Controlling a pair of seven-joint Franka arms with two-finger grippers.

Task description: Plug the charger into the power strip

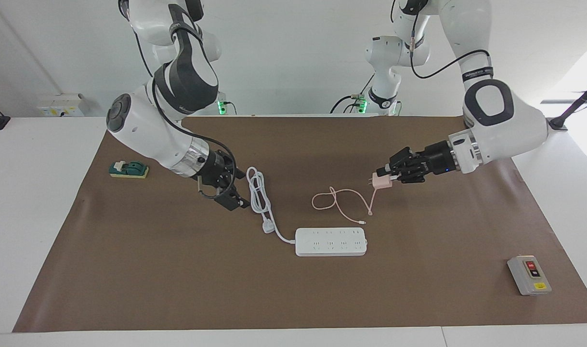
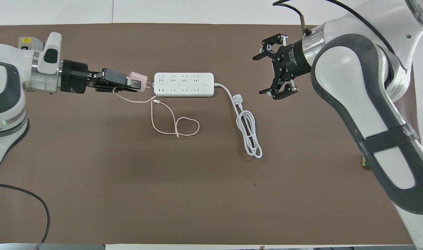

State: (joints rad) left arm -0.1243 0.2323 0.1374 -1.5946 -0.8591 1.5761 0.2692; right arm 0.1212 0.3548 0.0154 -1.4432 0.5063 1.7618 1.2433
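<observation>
1. Pale pink against the brown mat, the charger [image 1: 382, 181] in the facing view sat pinched in the left pincer [image 1: 387, 177], up in the air and off the counter [image 1: 47, 217]. Its metal prongs pointed toward the right arm's end, level rather than downward, so I judged it would need turning before it could enter a socket.
2. The power strip [image 1: 331, 241], my landmark, lay flat on the mat, sockets up. The charger hung toward the left arm's end from it. The thin pink cable [image 1: 341, 198] drooped from the charger and looped on the mat nearer to the robots than the strip.
3. The right pincer [image 1: 226, 185] hung spread and empty over the mat toward the right arm's end from the strip, just beside the strip's coiled white cord [image 1: 259, 195]. It seemed to be waiting, clear of the strip's sockets.
4. A grey button box [image 1: 529, 275] and a green block [image 1: 128, 169] lay well apart from the strip at either end.
5. In the overhead view, the charger [image 2: 136, 81] lined up with the strip's [image 2: 183, 84] short end, prongs facing it, with the left pincer [image 2: 129, 82] pressed on the cube's sides.
6. The right pincer [image 2: 274, 74] showed its fingers splayed wide, holding nothing, off the strip's cord end.
</observation>
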